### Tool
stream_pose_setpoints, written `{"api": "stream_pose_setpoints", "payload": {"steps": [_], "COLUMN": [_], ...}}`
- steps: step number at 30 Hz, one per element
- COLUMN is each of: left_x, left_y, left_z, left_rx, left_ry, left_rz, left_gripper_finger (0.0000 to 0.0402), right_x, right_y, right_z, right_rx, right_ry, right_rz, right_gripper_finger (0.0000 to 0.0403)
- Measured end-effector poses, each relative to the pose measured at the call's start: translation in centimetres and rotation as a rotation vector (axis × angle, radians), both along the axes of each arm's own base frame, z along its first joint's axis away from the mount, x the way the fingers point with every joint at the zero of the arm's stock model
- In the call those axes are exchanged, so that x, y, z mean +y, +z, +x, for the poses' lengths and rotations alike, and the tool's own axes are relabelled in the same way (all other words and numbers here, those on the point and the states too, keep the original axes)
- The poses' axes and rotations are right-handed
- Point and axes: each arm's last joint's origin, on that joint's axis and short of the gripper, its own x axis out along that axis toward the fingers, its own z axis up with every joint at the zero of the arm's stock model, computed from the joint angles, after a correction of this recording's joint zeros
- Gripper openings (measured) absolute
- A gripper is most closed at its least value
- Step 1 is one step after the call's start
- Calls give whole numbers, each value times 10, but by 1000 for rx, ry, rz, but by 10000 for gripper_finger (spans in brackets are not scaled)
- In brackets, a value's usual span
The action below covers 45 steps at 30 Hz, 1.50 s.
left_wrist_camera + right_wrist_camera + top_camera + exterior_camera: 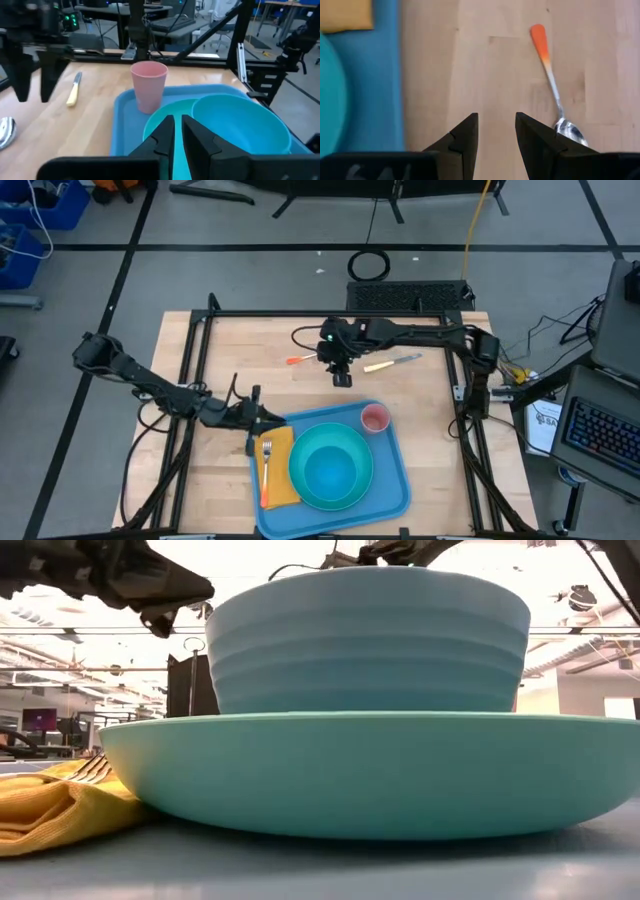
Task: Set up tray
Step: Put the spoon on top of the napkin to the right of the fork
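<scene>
The blue tray [395, 480] sits on the wooden counter [220, 360], at the near edge. It already has a round teal plate [300, 492] with a teal bowl [332, 470] on top, a pink cup [375, 418] in its far corner, and a yellow napkin [284, 480] with a fork [266, 470] on it. A spoon [302, 360] with an orange handle and a knife [392, 362] with a pale handle lie out on the bare wood, not on the tray yet. The right hand [341, 376] hangs above the counter just beside the spoon, with its two fingers a little apart and nothing between them. I think it is going for the spoon. The spoon is thin and flat, so the fingers could slide off it, or push it away across the wood. If the hand drops to the side of the handle, it will close on air. If it does lift the spoon, the spoon could tip and fall on the way. The left hand [250, 418] waits by the tray's left edge, near the napkin, with its fingers almost together and holding nothing. If both arms move at once they might bump each other. The pink cup looks light and tall, so an arm swinging over the tray could knock it down. The bowl only rests on the plate, so a bump could slide it.
</scene>
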Motion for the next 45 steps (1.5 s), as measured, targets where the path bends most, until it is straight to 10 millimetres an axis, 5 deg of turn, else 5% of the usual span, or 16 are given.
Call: {"api": "stream_pose_setpoints", "payload": {"steps": [19,28,45], "left_x": [-10,-10,-11], "left_y": [-10,-10,-11], "left_z": [-10,-10,-10], "left_rx": [19,19,26], "left_ry": [-42,-44,-54], "left_rz": [0,1,6], "left_gripper_finger": [37,37,37], "right_x": [-55,-63,-67], "right_y": [-27,-51,-50], "right_z": [37,39,43], "right_rx": [217,298,275], "right_ry": [-31,-20,8], "right_rz": [-4,-40,-133], "right_gripper_finger": [123,123,97]}}
